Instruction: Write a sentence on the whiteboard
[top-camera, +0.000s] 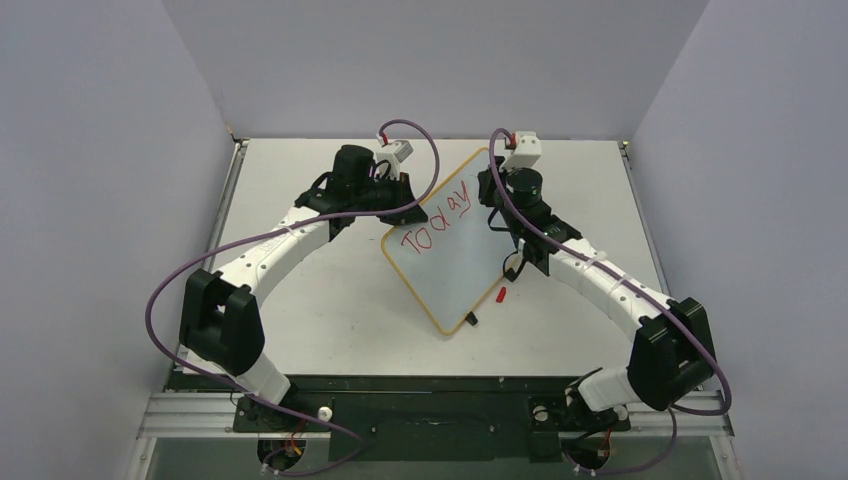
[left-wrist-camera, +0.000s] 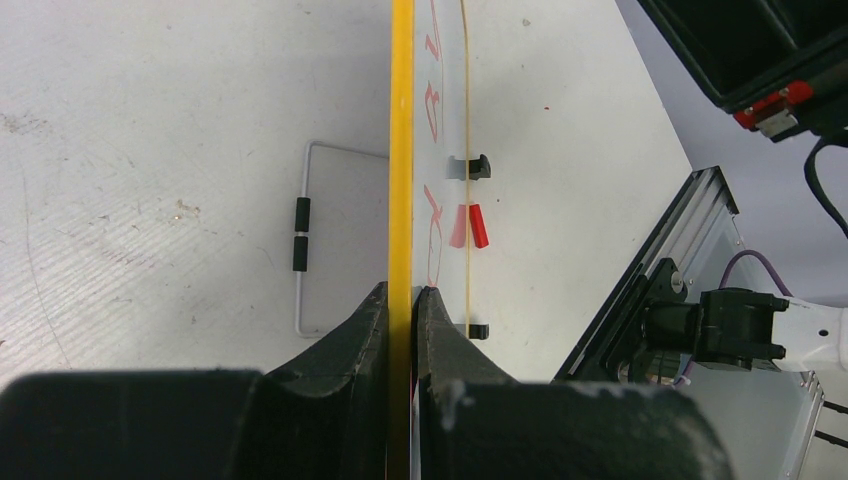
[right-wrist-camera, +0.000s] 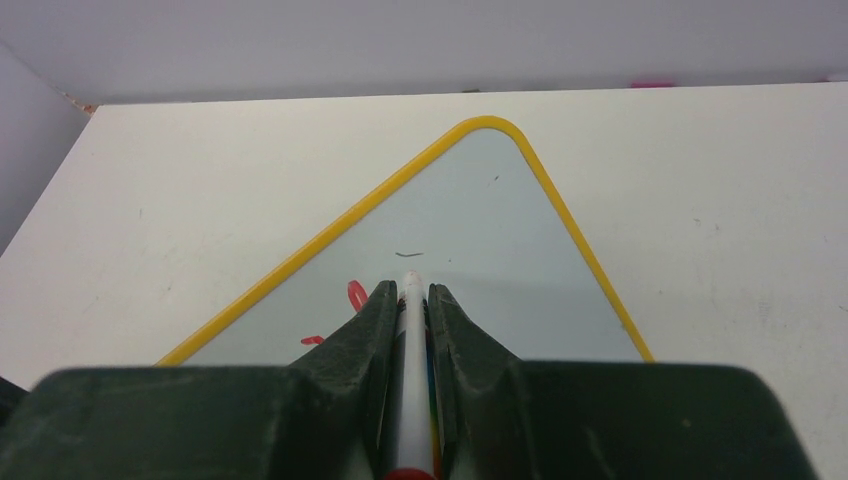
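The whiteboard (top-camera: 450, 265) lies turned like a diamond mid-table, with a yellow-orange frame and a black clip (top-camera: 472, 319) at its near edge. The sentence (top-camera: 436, 222) is red handwriting reading "Today". My left gripper (top-camera: 405, 203) is shut on the board's upper left frame edge. The left wrist view shows the frame (left-wrist-camera: 402, 150) nearly edge-on between the fingers of that gripper (left-wrist-camera: 402, 292). My right gripper (top-camera: 492, 192) is shut on a white marker (right-wrist-camera: 410, 330), its tip over the board (right-wrist-camera: 480, 230) just past red strokes (right-wrist-camera: 356, 294). That gripper also shows in the right wrist view (right-wrist-camera: 410, 288).
A red marker cap (top-camera: 501, 295) lies on the table by the board's right edge and shows in the left wrist view (left-wrist-camera: 479, 225). A wire stand loop (left-wrist-camera: 300, 245) shows beside the board. Grey walls enclose the table; a metal rail (left-wrist-camera: 690, 260) runs along its near edge.
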